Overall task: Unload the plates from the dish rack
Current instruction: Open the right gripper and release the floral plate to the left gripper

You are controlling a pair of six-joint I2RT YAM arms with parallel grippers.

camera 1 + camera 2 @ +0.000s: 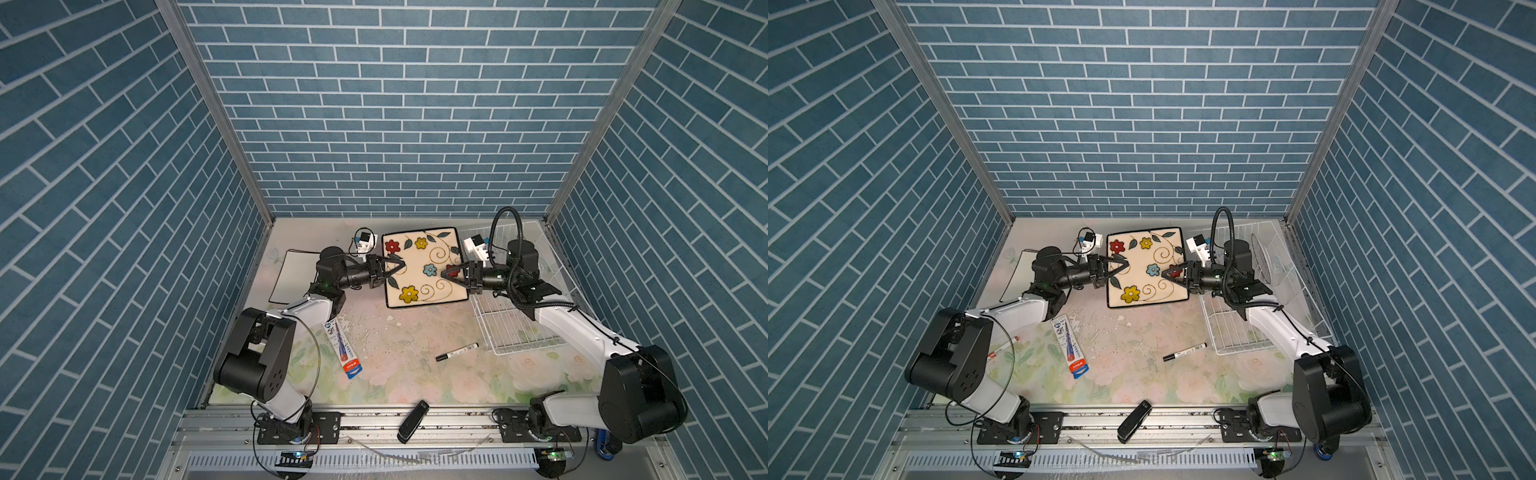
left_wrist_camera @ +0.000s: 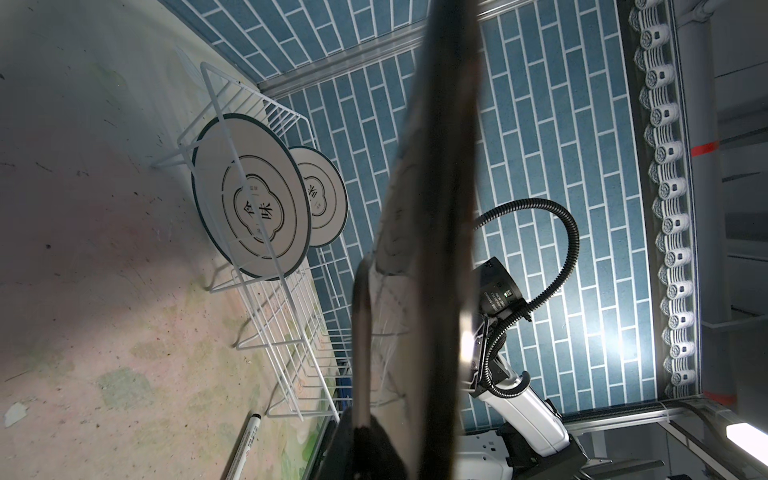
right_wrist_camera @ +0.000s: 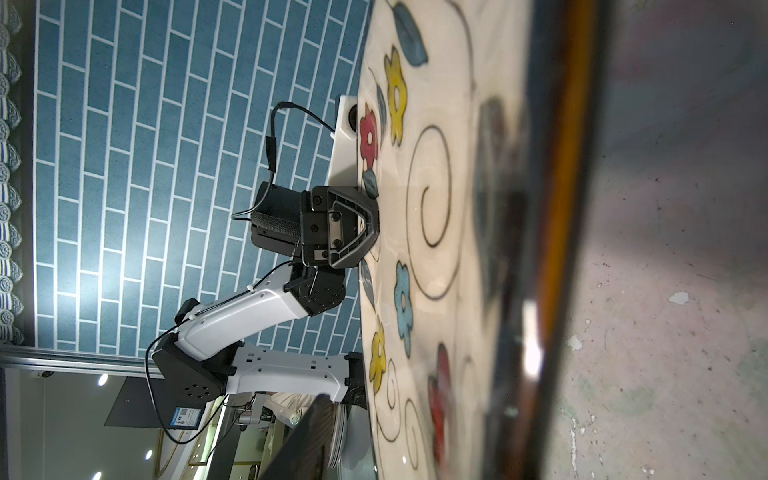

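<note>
Flowered plate (image 1: 424, 268) was up between the two arms at the back middle of the table (image 1: 415, 374), face up, just to the left of the dish rack (image 1: 519, 332) in both top views.

Left gripper (image 1: 400, 266) was clamped on the plate's left edge. From the right wrist camera I saw its upper finger (image 3: 357, 224) pressed on the rim. The left wrist camera showed the plate edge-on, running straight out from the jaws.

Right gripper (image 1: 444, 274) sat over the opposite edge, one finger above the red flower there. The right wrist picture was too blurred at the fingers for me to tell whether it was gripping or loose; logged as undetermined.

Rack stood at the right side of the table. A round plate (image 2: 249, 195) with a dark rim stood upright at the rack's far end. A second round plate (image 2: 324, 195) stood just behind it.

White square plate (image 1: 293, 276) lay flat on the table at the left, behind the left arm, which hid part of it.

Black marker (image 1: 457, 351) lay on the table near the rack's front corner. A pen packet (image 1: 343, 347) lay beside the left arm.
</note>
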